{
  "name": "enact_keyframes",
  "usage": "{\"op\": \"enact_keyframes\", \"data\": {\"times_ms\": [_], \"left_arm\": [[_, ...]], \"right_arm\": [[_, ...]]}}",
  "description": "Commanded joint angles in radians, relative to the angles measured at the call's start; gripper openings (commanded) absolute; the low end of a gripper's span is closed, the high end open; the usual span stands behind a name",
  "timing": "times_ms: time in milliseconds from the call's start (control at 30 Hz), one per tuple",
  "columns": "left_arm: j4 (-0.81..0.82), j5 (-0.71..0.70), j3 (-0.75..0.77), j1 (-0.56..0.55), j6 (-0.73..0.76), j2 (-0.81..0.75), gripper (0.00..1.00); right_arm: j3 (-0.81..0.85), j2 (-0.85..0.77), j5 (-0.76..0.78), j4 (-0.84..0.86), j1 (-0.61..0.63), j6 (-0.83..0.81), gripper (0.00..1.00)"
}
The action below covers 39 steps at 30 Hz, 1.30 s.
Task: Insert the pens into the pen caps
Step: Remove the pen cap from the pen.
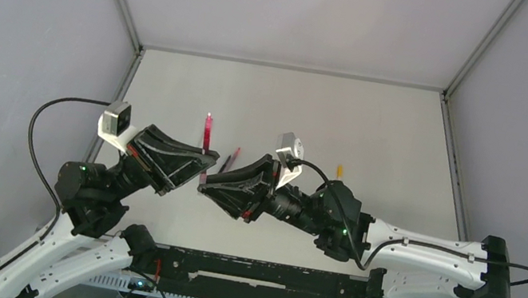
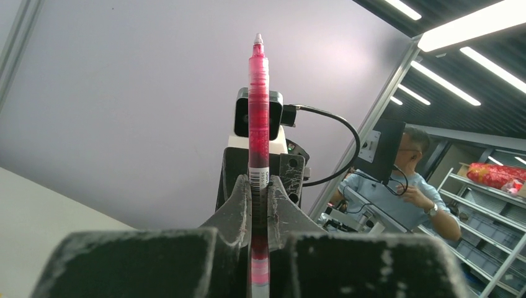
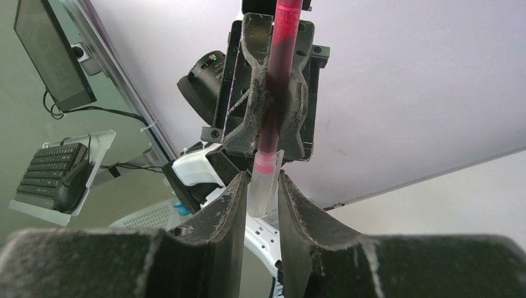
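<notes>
In the left gripper: one pink pen, upright with its tip up, its lower barrel clamped between clenched jaws.
Below the pen: the right gripper, with jaws part-way apart on either side of the pen's clear bottom end. Whether they press it cannot be told.
Meeting place: the two grippers are tip to tip above the table, left of centre.
On the table: two more pens, one dark pen and one red pen, lying close together just behind the right gripper.
Farther right: one short yellow piece, just behind the right arm. Whether it is a pen or a cap cannot be told.
</notes>
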Motion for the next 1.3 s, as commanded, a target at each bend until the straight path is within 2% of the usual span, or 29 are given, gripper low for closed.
{"op": "enact_keyframes", "data": {"times_ms": [0,67,167,433,667,1033,1267], "left_arm": [[0.028,0.012,-0.003,-0.004,-0.011,0.000,0.00],[0.029,0.011,-0.003,-0.005,-0.011,0.000,0.00],[0.028,0.011,-0.005,-0.004,-0.011,0.001,0.00],[0.028,0.015,-0.011,-0.004,-0.016,0.003,0.00],[0.029,0.010,-0.016,-0.004,-0.016,-0.005,0.00],[0.022,-0.020,0.001,-0.003,-0.009,-0.022,0.00],[-0.076,-0.012,0.049,-0.004,0.037,-0.052,0.00]], "right_arm": [[0.043,0.009,-0.041,0.045,0.007,-0.012,0.32],[0.043,0.010,-0.041,0.046,0.008,-0.013,0.36],[0.043,0.011,-0.042,0.049,0.006,-0.015,0.36],[0.043,0.013,-0.041,0.054,0.003,-0.013,0.27],[0.043,0.021,-0.042,0.049,0.002,-0.007,0.00],[0.043,0.056,-0.057,-0.087,0.034,-0.025,0.00],[-0.043,0.041,-0.032,-0.126,0.069,-0.025,0.00]]}}
